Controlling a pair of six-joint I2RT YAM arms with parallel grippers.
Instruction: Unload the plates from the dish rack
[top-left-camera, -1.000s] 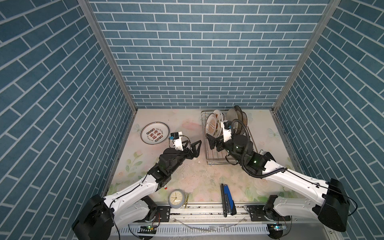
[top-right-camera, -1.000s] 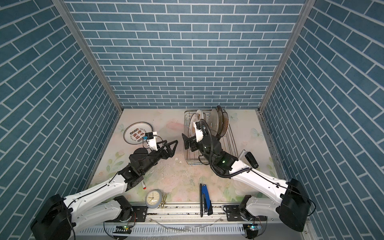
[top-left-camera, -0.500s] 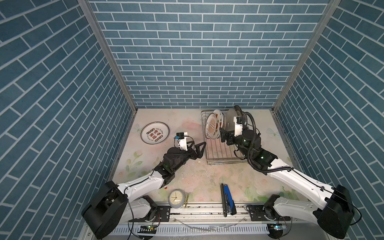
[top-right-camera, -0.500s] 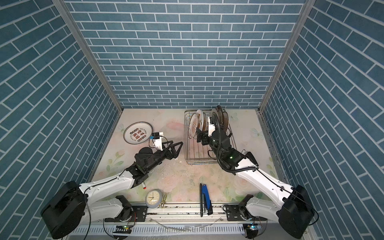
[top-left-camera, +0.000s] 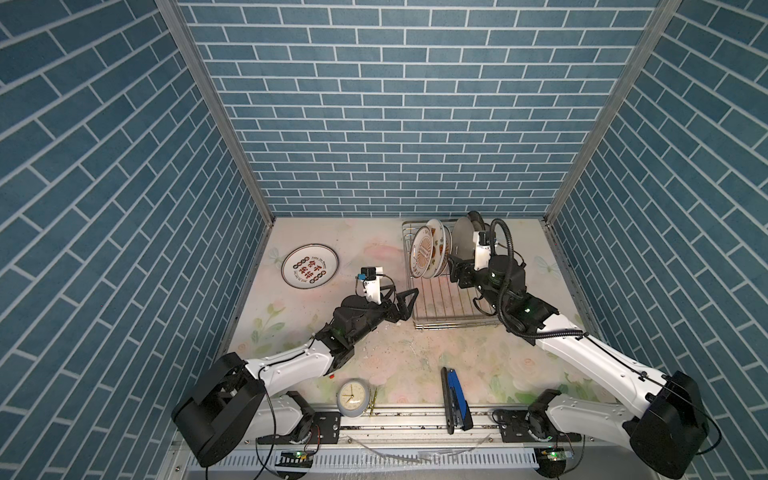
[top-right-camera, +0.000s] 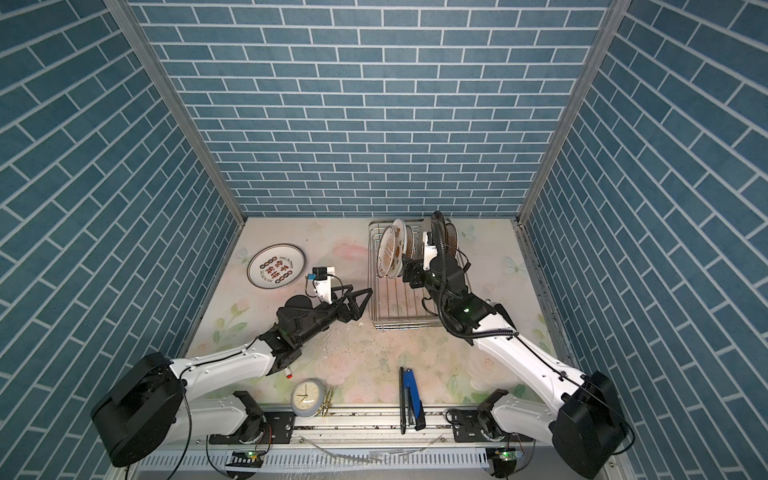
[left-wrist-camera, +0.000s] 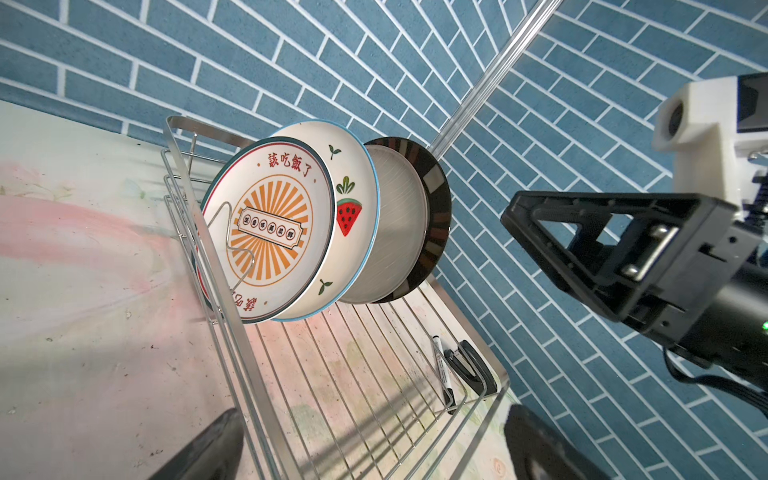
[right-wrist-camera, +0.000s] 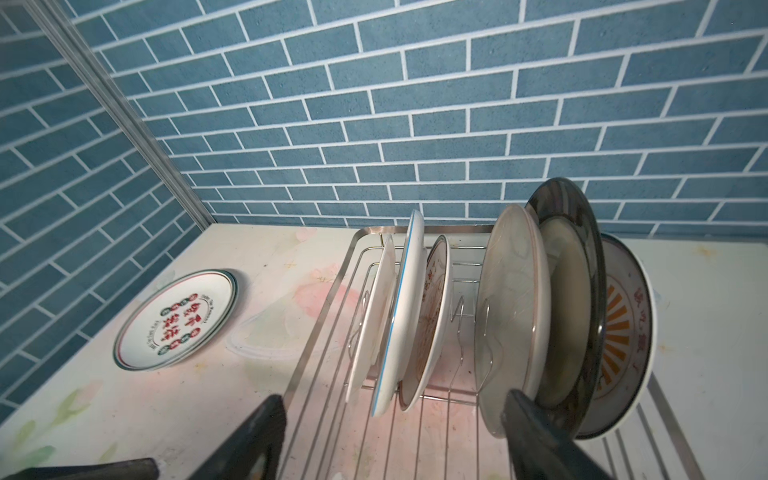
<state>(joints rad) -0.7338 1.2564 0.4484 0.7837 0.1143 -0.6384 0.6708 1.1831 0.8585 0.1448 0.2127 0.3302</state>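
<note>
Right wrist view shows the right claw (right-wrist-camera: 395, 397) open, jaws apart close before the plates (right-wrist-camera: 405, 307) standing upright in the dish rack (right-wrist-camera: 449, 228) — I would centre on one rim only, close gently, lift straight up — left claw (top-left-camera: 401, 305) hangs open beside it

Bright, even light; faint glare on plates (right-wrist-camera: 511, 311).

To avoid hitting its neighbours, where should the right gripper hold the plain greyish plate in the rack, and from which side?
Probably its upper rim, from above. The plain greyish plate stands on edge in the dish rack; a dark-rimmed plate crowds one face, a wide gap frees the other.
</note>
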